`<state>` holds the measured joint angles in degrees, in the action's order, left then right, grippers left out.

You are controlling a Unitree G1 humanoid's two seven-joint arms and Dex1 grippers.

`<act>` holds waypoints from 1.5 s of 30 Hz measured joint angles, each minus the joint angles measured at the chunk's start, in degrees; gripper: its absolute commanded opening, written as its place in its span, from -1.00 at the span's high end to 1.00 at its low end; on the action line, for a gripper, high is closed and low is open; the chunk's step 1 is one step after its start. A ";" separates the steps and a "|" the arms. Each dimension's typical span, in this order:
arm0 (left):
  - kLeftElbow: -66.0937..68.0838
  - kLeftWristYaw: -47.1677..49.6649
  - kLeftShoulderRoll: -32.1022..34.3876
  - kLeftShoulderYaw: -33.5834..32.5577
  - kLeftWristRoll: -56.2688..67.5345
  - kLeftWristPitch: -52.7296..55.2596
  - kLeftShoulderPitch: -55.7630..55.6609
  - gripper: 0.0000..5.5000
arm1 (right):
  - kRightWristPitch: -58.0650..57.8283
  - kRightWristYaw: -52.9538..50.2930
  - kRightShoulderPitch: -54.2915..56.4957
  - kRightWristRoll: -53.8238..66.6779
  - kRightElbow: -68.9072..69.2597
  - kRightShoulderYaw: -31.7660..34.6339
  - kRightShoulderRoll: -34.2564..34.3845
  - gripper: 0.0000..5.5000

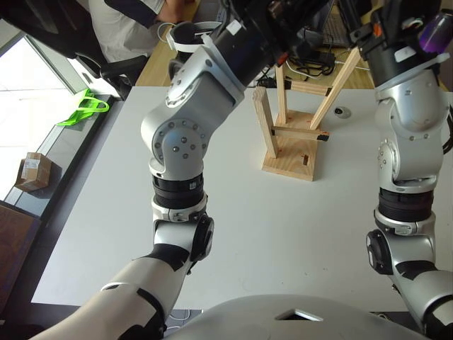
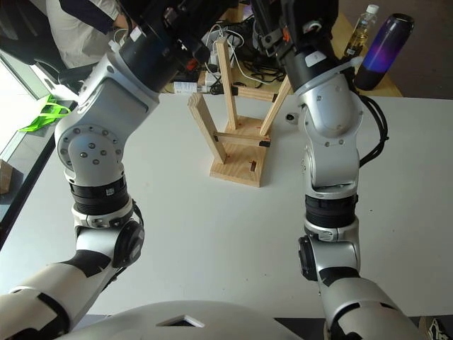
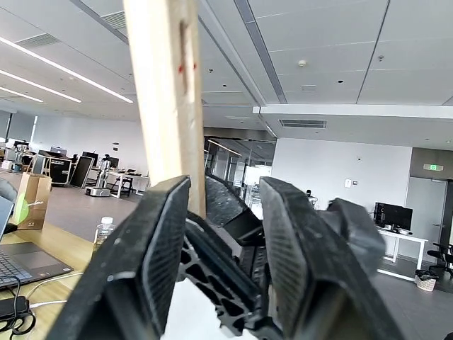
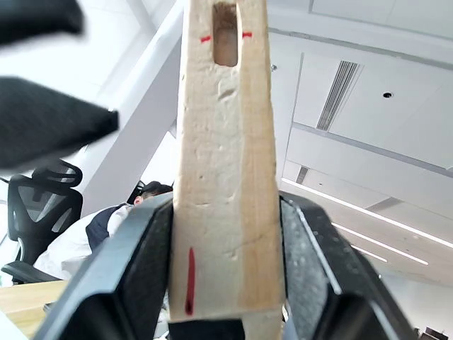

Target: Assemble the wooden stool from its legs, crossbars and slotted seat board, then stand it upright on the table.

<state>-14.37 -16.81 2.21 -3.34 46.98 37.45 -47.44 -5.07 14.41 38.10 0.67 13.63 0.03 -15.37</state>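
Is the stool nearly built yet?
Nearly. Done: legs stand up from the seat board on the table, with crossbars joined between them. In hand: the right gripper clamps one leg, and the left gripper is at the same leg, not yet fitted. Left: the stool is upside down, so it has yet to be turned onto its legs.

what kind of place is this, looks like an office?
Probably an open-plan office used as a robot test space: desks with monitors under strip ceiling lights, an office chair, and a wooden stool on a white table.
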 measured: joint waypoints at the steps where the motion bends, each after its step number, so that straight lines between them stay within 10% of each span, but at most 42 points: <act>1: 0.55 0.39 0.02 -0.01 -0.70 -0.55 0.00 0.34 | 0.27 0.00 0.00 0.02 0.11 0.01 0.10 0.26; 45: 3.84 -0.27 0.22 -2.55 -0.86 -3.55 -1.22 0.63 | -7.71 9.71 -6.26 10.73 7.80 -4.82 1.39 0.26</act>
<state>-10.54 -17.08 2.43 -5.89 46.12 33.90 -48.66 -12.78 24.11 31.84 11.40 21.44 -4.79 -13.98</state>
